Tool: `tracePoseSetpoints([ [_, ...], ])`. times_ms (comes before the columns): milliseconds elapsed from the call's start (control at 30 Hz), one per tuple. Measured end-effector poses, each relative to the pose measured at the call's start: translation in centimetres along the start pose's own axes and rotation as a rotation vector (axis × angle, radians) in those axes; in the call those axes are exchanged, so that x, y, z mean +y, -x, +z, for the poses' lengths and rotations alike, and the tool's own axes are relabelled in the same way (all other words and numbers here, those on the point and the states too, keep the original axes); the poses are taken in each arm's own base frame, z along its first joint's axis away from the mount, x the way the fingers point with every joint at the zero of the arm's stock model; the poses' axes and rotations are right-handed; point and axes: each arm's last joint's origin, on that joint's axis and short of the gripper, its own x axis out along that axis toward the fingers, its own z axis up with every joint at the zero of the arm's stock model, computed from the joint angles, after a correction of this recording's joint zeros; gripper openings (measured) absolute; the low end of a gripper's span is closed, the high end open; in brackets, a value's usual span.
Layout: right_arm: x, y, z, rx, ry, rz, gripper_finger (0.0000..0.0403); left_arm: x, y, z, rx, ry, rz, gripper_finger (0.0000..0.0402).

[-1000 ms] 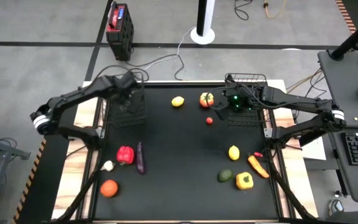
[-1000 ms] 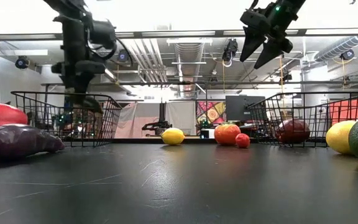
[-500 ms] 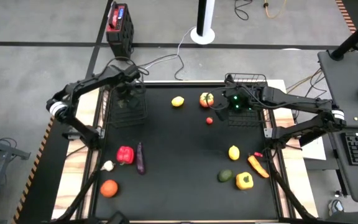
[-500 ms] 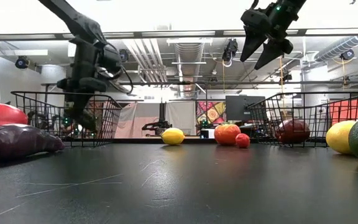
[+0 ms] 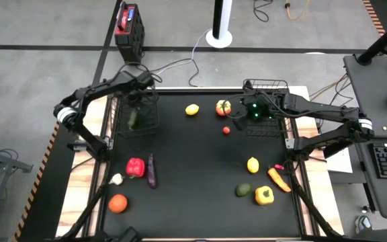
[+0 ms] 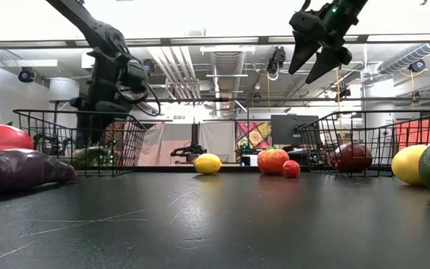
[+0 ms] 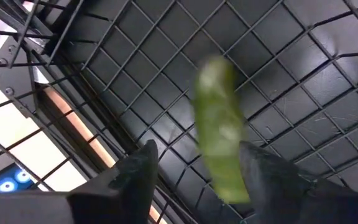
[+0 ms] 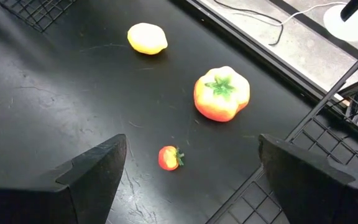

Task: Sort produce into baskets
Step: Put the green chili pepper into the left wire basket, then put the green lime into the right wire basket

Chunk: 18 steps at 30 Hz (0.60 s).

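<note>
Cucumber (image 7: 219, 127) has dropped since a moment ago from left gripper (image 7: 194, 165), jaws now spread empty, into left basket (image 5: 148, 126); right gripper (image 8: 188, 165) hovers open over small tomato (image 8: 169, 157), likely next grab

Even overhead light on my table (image 5: 200, 168), soft short shadows, mild sheen on the black mat. Low view: ceiling strip lights (image 6: 222, 75) blow out the backdrop, my arms read as silhouettes, near mat surface is soft, reflections streak it. My left wrist view: cucumber (image 7: 219, 124) smeared by motion blur, mesh sharp. My right wrist view: crisp, fingers out of focus, bright floor glare.
</note>
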Motion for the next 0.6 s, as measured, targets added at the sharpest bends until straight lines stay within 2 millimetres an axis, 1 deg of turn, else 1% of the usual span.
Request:
tracePoseSetpoints([
  [67, 0.0, 0.0, 0.0, -0.001, 0.000, 0.000, 0.0353, 0.0, 0.3, -0.1, -0.013, 0.006, -0.002, 0.0215],
  [167, 0.0, 0.0, 0.0, -0.004, -0.006, 0.001, 0.0353, -0.3, 1.3, -0.7, -0.046, 0.017, -0.006, 0.0223],
  [300, 0.1, 0.0, 0.2, -0.018, -0.012, 0.007, 0.0353, -1.1, 3.6, -2.0, -0.142, 0.025, -0.022, 0.0223],
  [433, 0.2, 0.0, 0.4, -0.038, -0.034, 0.016, 0.0353, -2.0, 6.5, -3.9, -0.287, 0.022, -0.033, 0.0223],
  [600, 0.6, 0.1, 0.2, -0.037, -0.039, 0.029, 0.0353, -3.1, 9.9, -7.3, -0.479, 0.042, -0.013, 0.0223],
])
